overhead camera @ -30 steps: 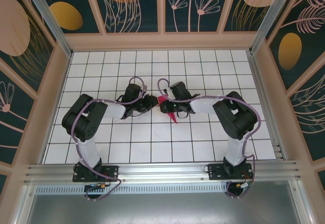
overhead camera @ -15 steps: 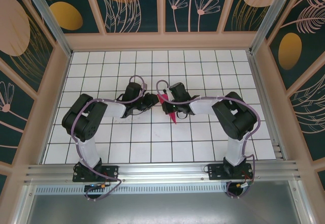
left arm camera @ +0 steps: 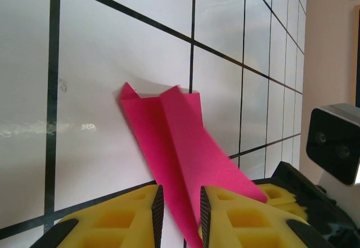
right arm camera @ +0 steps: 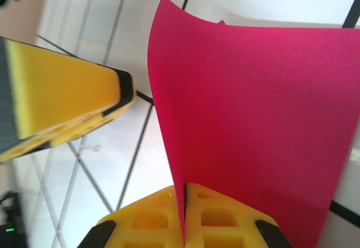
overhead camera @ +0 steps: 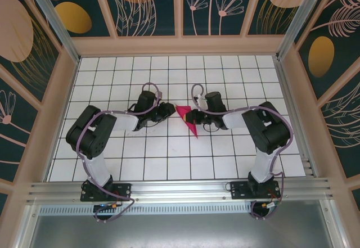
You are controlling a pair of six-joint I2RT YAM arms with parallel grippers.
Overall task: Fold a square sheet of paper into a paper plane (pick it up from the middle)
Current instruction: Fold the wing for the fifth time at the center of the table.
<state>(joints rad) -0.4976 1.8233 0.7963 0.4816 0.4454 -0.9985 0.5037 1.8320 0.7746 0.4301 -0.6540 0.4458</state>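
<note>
The square sheet of paper is folded into a slim magenta paper plane [overhead camera: 187, 121] at the middle of the tiled table, between both grippers. My right gripper [right arm camera: 184, 187] is shut on its lower edge, and the sheet [right arm camera: 253, 102] rises curved above the yellow fingers. It reaches in from the right [overhead camera: 193, 115]. My left gripper [overhead camera: 171, 111] comes from the left with its jaws a little apart. The plane's centre fold [left arm camera: 180, 141] runs through that gap [left arm camera: 179, 194], with table showing beside the left pad. The plane's notched tail end rests on the tiles.
The white grid table [overhead camera: 169, 163] is walled by a wooden frame [overhead camera: 180, 46] with patterned panels. A left yellow finger [right arm camera: 67, 96] shows close beside the paper in the right wrist view. The right wrist camera [left arm camera: 334, 141] sits just right of the plane.
My right gripper has closed on the plane and its wrist has shifted right. The plane has moved slightly with it. The left arm has barely moved.
</note>
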